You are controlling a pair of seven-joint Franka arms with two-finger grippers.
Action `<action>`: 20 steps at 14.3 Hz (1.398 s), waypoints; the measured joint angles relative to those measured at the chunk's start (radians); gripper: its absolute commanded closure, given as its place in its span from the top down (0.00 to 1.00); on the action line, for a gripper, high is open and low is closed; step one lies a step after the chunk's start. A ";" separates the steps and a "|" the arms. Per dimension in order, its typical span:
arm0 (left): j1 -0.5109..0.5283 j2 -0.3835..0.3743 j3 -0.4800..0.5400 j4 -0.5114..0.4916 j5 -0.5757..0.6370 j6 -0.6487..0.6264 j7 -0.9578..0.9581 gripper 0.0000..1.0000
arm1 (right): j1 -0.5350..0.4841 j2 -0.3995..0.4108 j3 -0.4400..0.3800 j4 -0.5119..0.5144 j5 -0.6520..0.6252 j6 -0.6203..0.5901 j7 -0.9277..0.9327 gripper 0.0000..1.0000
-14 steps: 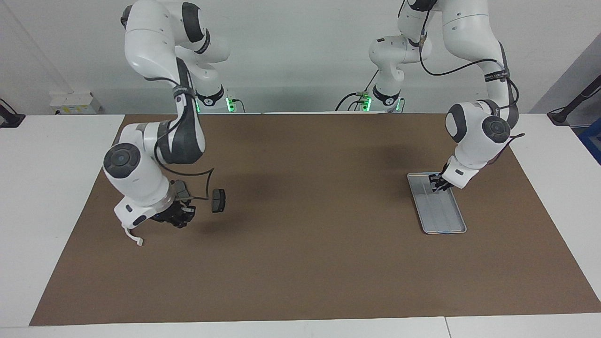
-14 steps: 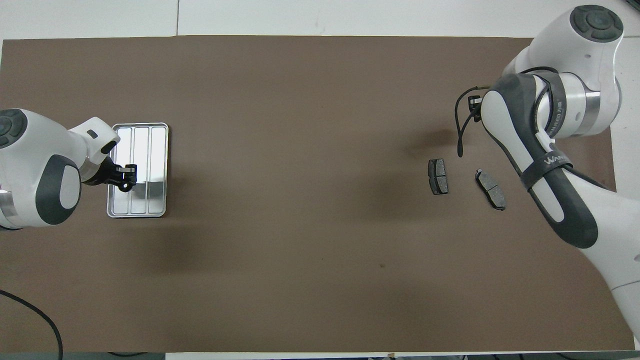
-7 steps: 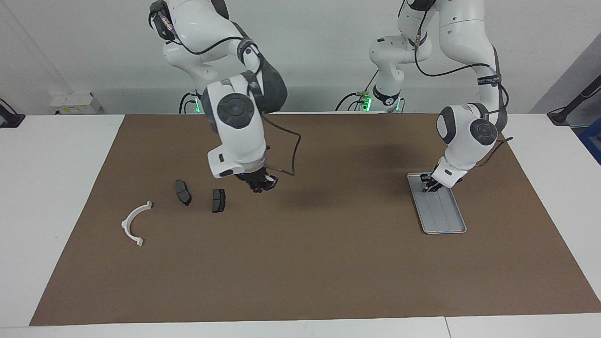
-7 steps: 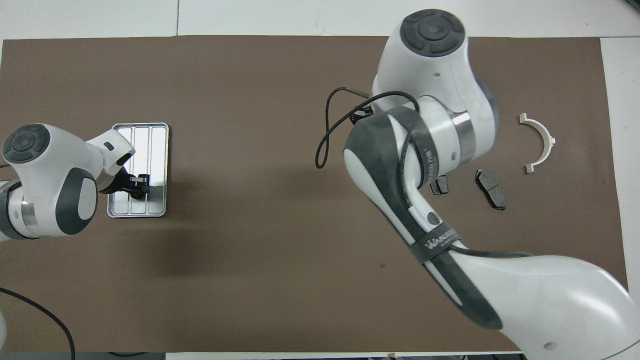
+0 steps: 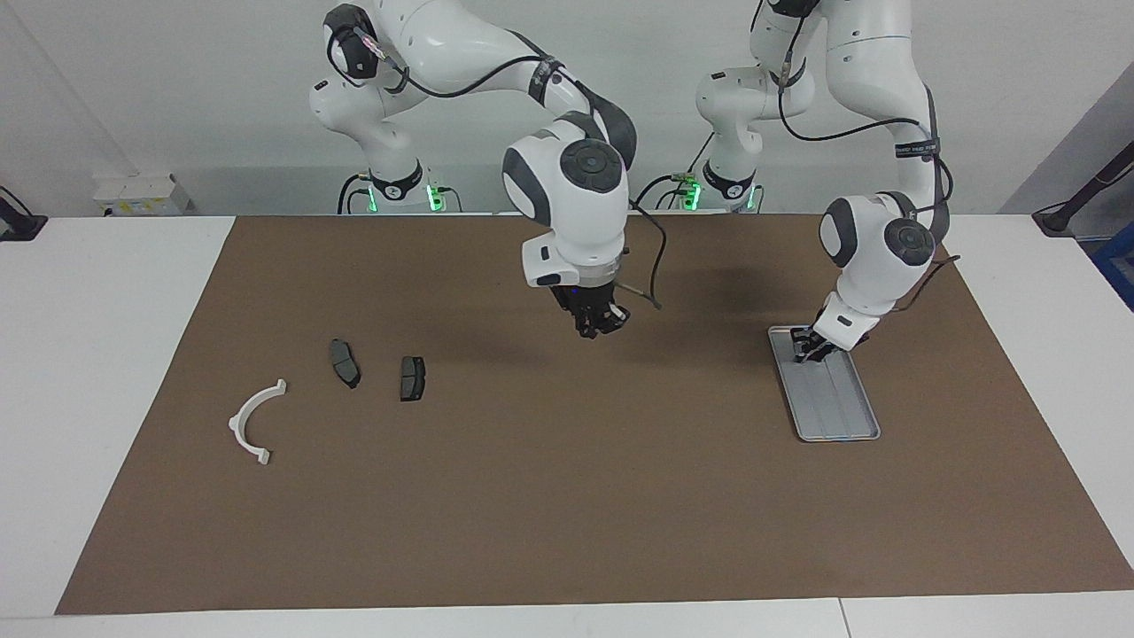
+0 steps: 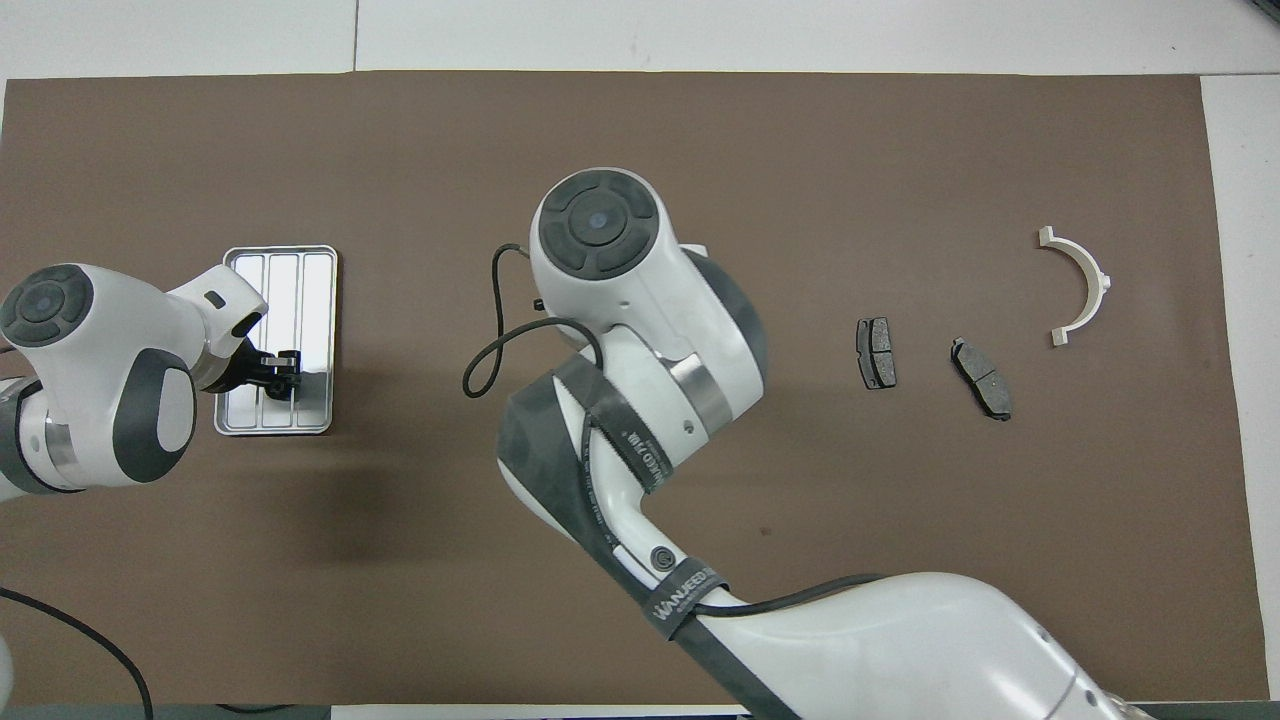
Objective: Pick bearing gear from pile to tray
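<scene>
Landmark: the tray (image 5: 846,425), lying flat on the brown mat (image 5: 567,496) toward the left arm's end of the bench (image 5: 106,354).

Left tool (image 5: 804,347): low over the tray's end nearest the robots, tips down inside the rim. Cannot tell how far its fingers stand apart, nor whether anything sits between them. Overhead view shows the left tool (image 6: 280,362) over the tray (image 6: 318,262), over the middle channels.

Right tool (image 5: 599,323): raised over bare mat, well apart from the tray, toward mid-bench. Fingertips a little apart, most likely closed on something; whether a gear sits between them is too small to tell. Facing view only; overhead, the arm's own wrist covers it.

Pile, well apart from the tray at the right arm's end: two brake pads (image 5: 412,377) (image 5: 345,362) side by side, about as near the robots as the tray's nearer end; white half-ring bracket (image 5: 254,424) farther out, near the mat's edge. Overhead view shows the pads' ribbed faces.
</scene>
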 measured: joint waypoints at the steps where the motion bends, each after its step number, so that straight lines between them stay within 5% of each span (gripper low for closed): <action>1: 0.000 0.000 0.000 0.000 -0.001 0.002 0.000 1.00 | 0.024 0.030 -0.001 0.000 -0.002 0.041 0.031 0.00; 6: -0.005 -0.004 -0.007 0.045 -0.002 0.003 0.000 1.00 | 0.060 0.131 -0.003 0.001 -0.006 0.202 0.088 0.00; 16: -0.044 -0.004 -0.008 0.052 -0.006 0.004 -0.090 1.00 | 0.061 0.170 -0.004 -0.063 -0.034 0.384 0.091 0.00; 17: -0.044 -0.004 -0.008 0.053 -0.006 0.004 -0.104 1.00 | 0.061 0.172 -0.004 -0.068 -0.035 0.391 0.091 0.32; 18: -0.045 -0.004 -0.008 0.053 -0.006 0.004 -0.112 1.00 | 0.061 0.172 -0.005 -0.071 -0.035 0.391 0.091 0.99; 20: -0.045 -0.004 -0.009 0.055 -0.006 0.004 -0.127 1.00 | 0.059 0.172 -0.008 -0.071 -0.042 0.368 0.091 1.00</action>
